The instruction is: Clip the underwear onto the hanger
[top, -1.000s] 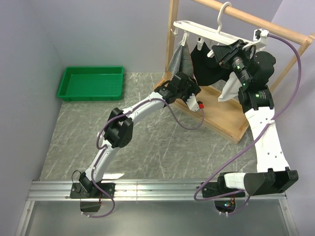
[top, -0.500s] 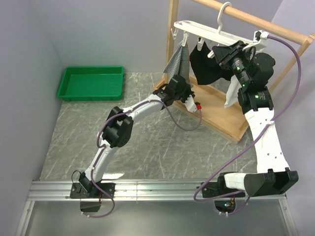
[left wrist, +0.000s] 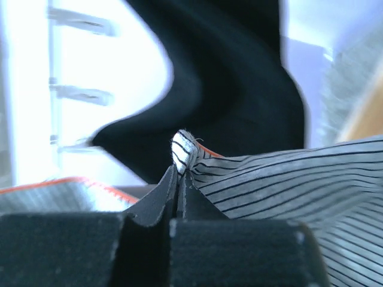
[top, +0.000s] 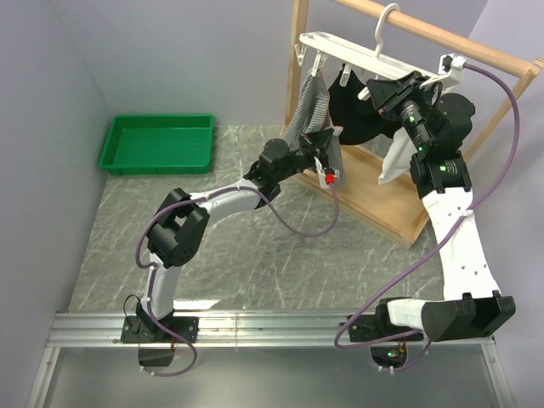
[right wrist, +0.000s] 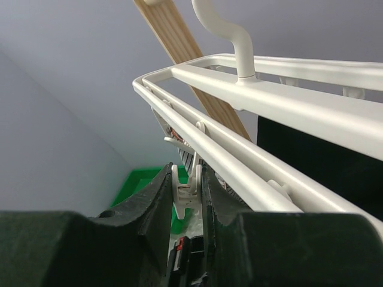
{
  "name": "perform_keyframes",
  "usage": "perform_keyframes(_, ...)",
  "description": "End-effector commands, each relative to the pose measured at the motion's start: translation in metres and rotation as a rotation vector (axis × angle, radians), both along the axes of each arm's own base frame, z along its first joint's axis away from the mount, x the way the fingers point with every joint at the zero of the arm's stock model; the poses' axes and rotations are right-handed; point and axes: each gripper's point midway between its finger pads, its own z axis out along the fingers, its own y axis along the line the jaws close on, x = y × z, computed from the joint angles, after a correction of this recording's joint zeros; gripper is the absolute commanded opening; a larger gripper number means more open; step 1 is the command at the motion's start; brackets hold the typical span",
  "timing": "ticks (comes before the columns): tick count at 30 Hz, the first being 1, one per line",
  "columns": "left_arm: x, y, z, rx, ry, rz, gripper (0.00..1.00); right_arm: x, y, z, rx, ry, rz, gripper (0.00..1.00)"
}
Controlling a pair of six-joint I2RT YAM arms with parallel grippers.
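The white hanger [top: 357,55] hangs by its hook from the wooden rail. The striped underwear [top: 310,106] dangles from a clip at the hanger's left end. My left gripper [top: 331,140] is shut on the cloth's lower part. In the left wrist view the fingertips [left wrist: 179,176] pinch a folded edge of the underwear [left wrist: 287,179]. My right gripper [top: 374,85] is up under the frame. In the right wrist view its fingers [right wrist: 187,179] are pressed on both sides of a white clip [right wrist: 190,190] below the hanger bars [right wrist: 269,101].
A black garment [top: 357,119] and a small white cloth [top: 393,161] also hang from the hanger. The wooden rack's base [top: 382,200] sits under them at the back right. A green tray [top: 157,144] lies at the back left, by the left wall.
My left gripper has shut on the underwear's lower part. Its elbow and forearm have swung left. The right arm has hardly moved.
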Motion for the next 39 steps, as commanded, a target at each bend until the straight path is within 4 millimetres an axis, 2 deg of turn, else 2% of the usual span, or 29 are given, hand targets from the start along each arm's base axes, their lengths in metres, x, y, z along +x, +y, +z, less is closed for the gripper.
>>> perform_keyframes(1, -0.026, 0.019, 0.084, -0.282, -0.136, -0.058, 0.01, -0.019, 0.012, 0.015, 0.022, -0.042, 0.07, 0.0)
perform_keyframes(3, -0.032, 0.024, 0.096, -0.338, -0.176, -0.064, 0.01, -0.017, 0.012, 0.014, 0.033, -0.032, 0.076, 0.0)
perform_keyframes(4, -0.038, 0.028, 0.108, -0.385, -0.206, -0.071, 0.0, -0.017, 0.013, 0.014, 0.035, -0.031, 0.079, 0.0)
perform_keyframes(7, -0.046, 0.03, 0.122, -0.463, -0.227, -0.08, 0.01, -0.015, 0.013, 0.012, 0.056, -0.013, 0.09, 0.0)
perform_keyframes(8, -0.051, 0.035, 0.136, -0.511, -0.264, -0.084, 0.0, -0.014, 0.013, 0.011, 0.061, -0.009, 0.093, 0.0)
perform_keyframes(14, -0.065, 0.035, 0.153, -0.604, -0.323, -0.112, 0.01, -0.009, 0.014, 0.01, 0.105, 0.016, 0.122, 0.0)
perform_keyframes(22, -0.08, 0.03, 0.159, -0.59, -0.393, -0.148, 0.0, -0.007, 0.016, 0.006, 0.12, 0.042, 0.143, 0.0)
perform_keyframes(32, -0.074, 0.02, 0.162, -0.564, -0.459, -0.109, 0.01, -0.003, 0.011, 0.0, 0.097, 0.078, 0.108, 0.0)
perform_keyframes(39, -0.072, 0.014, 0.157, -0.537, -0.494, -0.102, 0.0, 0.001, 0.011, -0.004, 0.099, 0.104, 0.1, 0.0)
